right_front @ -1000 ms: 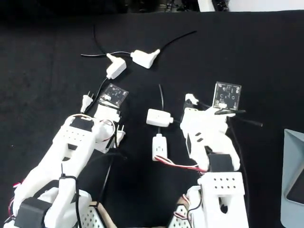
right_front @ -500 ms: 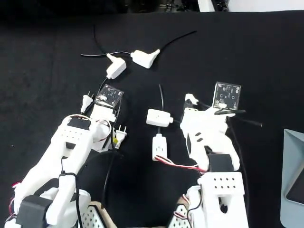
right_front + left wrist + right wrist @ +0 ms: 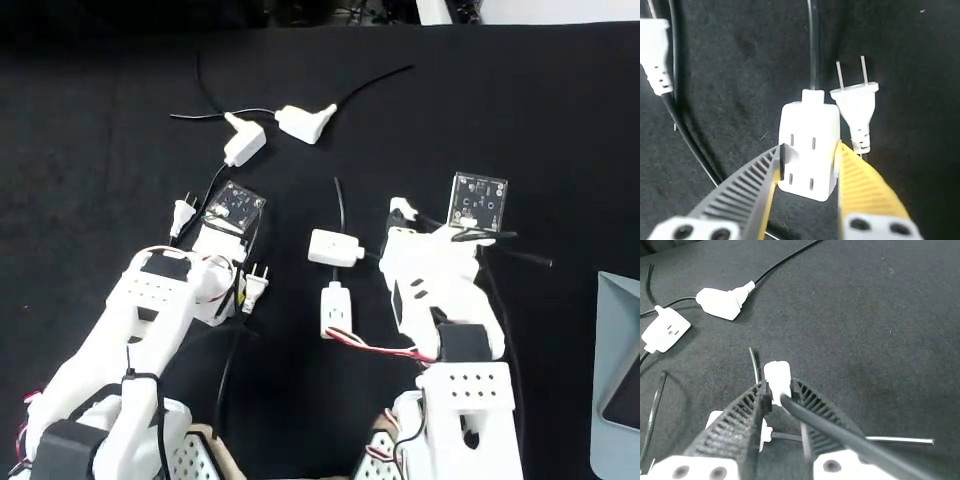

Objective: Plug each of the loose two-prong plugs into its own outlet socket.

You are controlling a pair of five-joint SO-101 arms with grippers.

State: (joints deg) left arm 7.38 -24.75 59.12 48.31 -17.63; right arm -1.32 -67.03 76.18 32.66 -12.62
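My left gripper (image 3: 810, 150) is part open around a white outlet socket (image 3: 807, 122) whose slots face the camera. A loose two-prong plug (image 3: 856, 102) lies right beside it on the black mat, prongs pointing away. In the high view that plug (image 3: 257, 285) sits by the left arm's gripper (image 3: 228, 292), and another two-prong plug (image 3: 183, 213) lies a little farther out. My right gripper (image 3: 780, 385) is shut on a small white plug (image 3: 777, 374) with a black cord. In the high view, the right gripper (image 3: 404, 214) is beside a white socket block (image 3: 335, 247).
Two more white sockets (image 3: 243, 145) (image 3: 305, 122) with black cords lie at the far side, and another socket (image 3: 335, 307) lies between the arms. Black cords cross the mat near both arms. A grey bin (image 3: 620, 370) stands at the right edge.
The left arm's wrist has shifted slightly, first left then back, and its gripper has opened a little wider. The right arm has kept still.
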